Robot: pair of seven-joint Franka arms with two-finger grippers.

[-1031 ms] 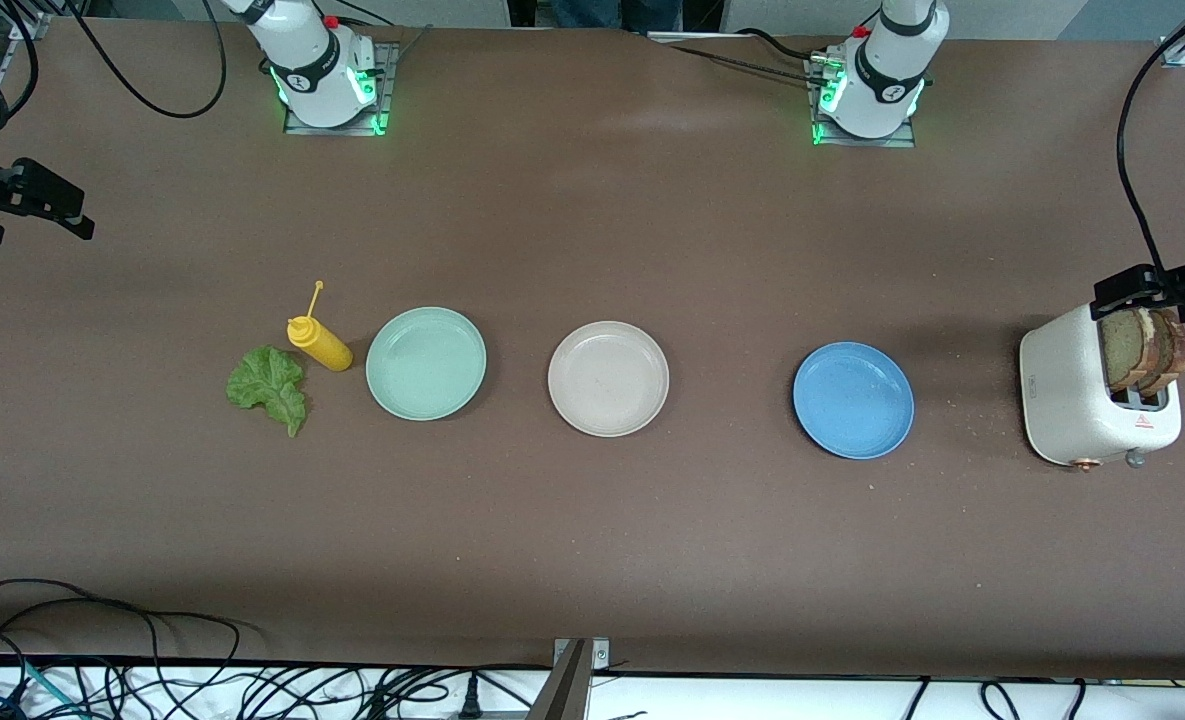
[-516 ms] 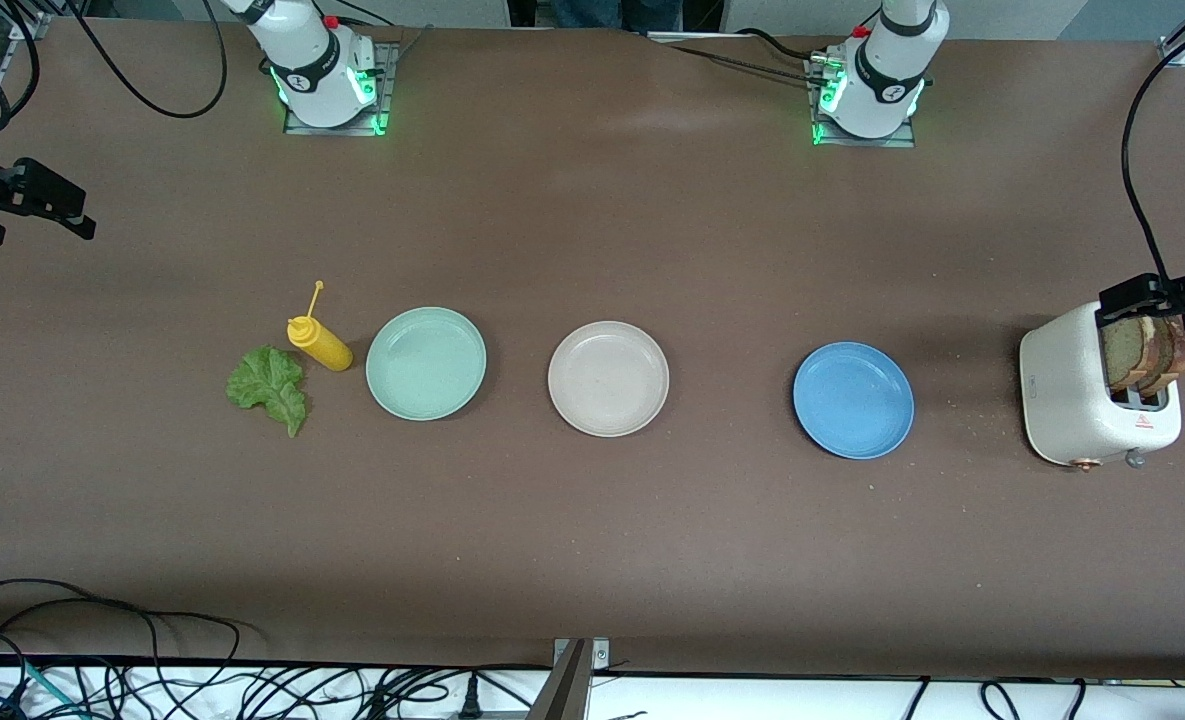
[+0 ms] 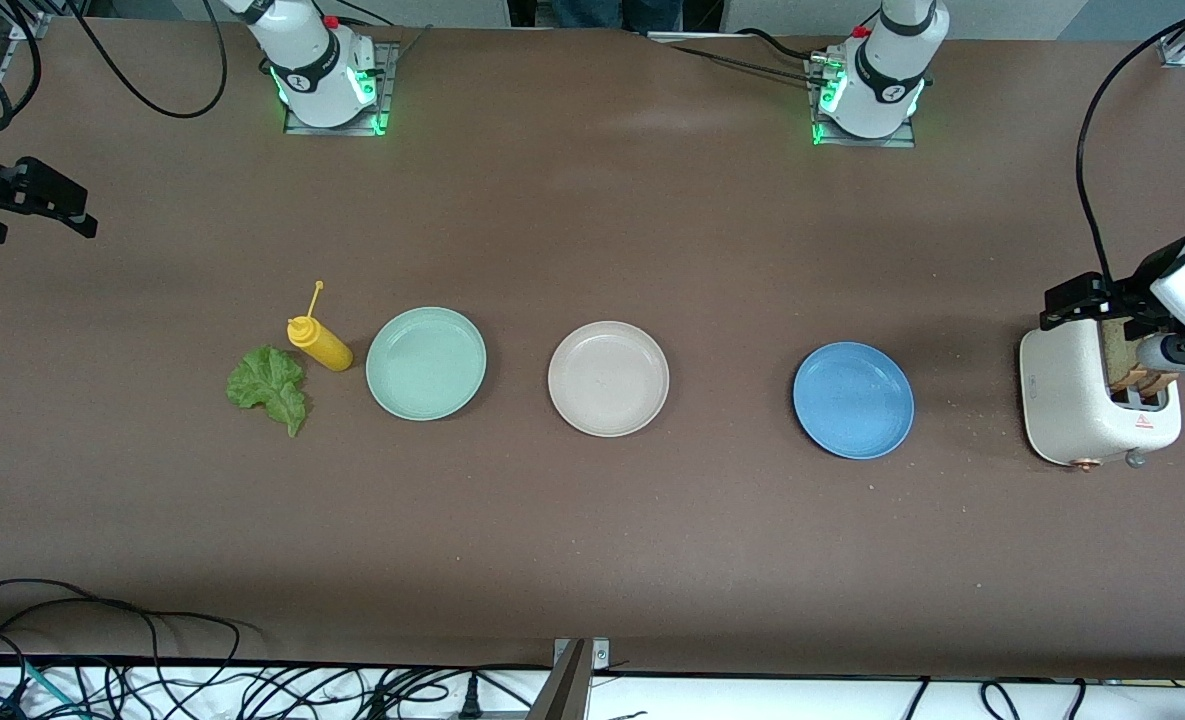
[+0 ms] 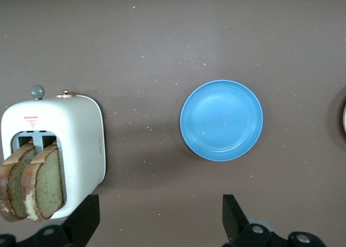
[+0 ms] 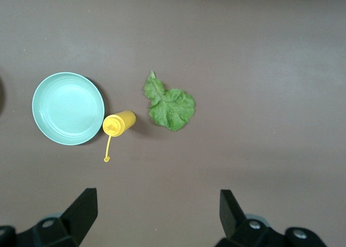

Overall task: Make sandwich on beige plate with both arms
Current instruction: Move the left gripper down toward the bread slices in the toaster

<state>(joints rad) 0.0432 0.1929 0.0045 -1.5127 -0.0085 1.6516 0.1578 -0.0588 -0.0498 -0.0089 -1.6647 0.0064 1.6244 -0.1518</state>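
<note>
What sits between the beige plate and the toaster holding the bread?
Only the round blue plate lies between the round pale beige plate and the white toaster, as the front view shows.

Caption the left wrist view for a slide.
Open left gripper above brown table, white toaster holding two bread slices, round blue plate beside.

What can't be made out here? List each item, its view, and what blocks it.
- Bread slices: in the front view mostly hidden by the left gripper, open over the toaster; cut by the left wrist view's edge.
- Beige plate: only a sliver at the left wrist view's edge.
- Right gripper: open, waiting; its arm is cut off by the front view's edge.
</note>
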